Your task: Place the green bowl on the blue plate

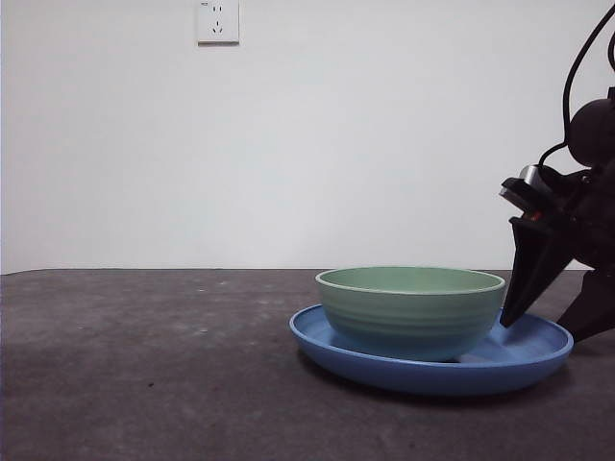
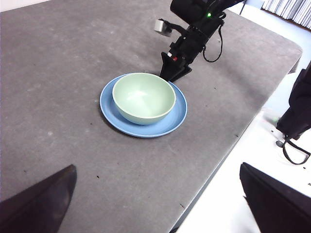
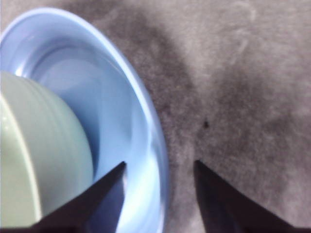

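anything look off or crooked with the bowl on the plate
Nothing stands out. The green bowl sits upright on the blue plate, no spill or damage. The right gripper is open at the plate's rim, holding nothing.

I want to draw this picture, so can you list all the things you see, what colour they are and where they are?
green bowl: one, pale green, sitting on the blue plate.
blue plate: one, blue, on the table, under the bowl.
table: one, dark grey, under everything.
wall socket: one, white, high on the white wall.
right end effector: one, black, open, straddling the plate's rim beside the bowl.
left end effector: one, black, open, away from the plate.
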Robot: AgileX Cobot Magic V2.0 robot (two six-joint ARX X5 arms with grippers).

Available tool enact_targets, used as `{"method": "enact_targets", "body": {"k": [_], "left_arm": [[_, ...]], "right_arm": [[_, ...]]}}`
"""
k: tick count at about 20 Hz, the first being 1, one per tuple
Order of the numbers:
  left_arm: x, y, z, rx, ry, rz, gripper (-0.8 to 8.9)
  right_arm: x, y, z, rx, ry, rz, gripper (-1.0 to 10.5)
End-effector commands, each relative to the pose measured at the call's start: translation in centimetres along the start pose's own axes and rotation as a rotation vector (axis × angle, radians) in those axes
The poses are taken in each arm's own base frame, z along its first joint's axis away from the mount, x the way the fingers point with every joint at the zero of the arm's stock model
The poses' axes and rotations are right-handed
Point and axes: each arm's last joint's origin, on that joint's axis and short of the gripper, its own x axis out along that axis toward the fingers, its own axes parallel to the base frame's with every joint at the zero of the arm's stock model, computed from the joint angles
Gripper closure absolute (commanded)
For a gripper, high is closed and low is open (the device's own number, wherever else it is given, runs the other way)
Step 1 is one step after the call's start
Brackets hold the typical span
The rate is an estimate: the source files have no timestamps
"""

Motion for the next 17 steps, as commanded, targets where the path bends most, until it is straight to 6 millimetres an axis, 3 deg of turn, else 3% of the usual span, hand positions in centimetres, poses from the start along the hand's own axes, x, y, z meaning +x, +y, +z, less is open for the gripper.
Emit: {"method": "enact_targets", "body": {"k": [1, 3, 7, 12, 17], "left_arm": [[-0.1, -0.1, 0.4, 0.007, -0.025, -0.005, 1.88], [-0.1, -0.1, 0.5, 0.008, -0.031, -0.005, 1.88], [-0.1, -0.1, 0.6, 0.011, -0.040, -0.005, 1.88], [-0.1, -0.1, 0.6, 0.011, -0.040, -0.005, 1.88], [-0.1, -0.1, 0.7, 0.014, -0.052, -0.006, 1.88]], "right_arm": [[0.8, -0.5, 0.4, -0.015, 0.021, 0.001, 7.7], [1.1, -0.6, 0.4, -0.023, 0.029, -0.002, 8.7], [1.1, -0.7, 0.4, -0.028, 0.027, -0.007, 9.3], [0.7, -0.1, 1.0, -0.033, 0.017, -0.005, 9.4], [0.2, 2.3, 2.2, -0.065, 0.012, 0.011, 9.4]]}}
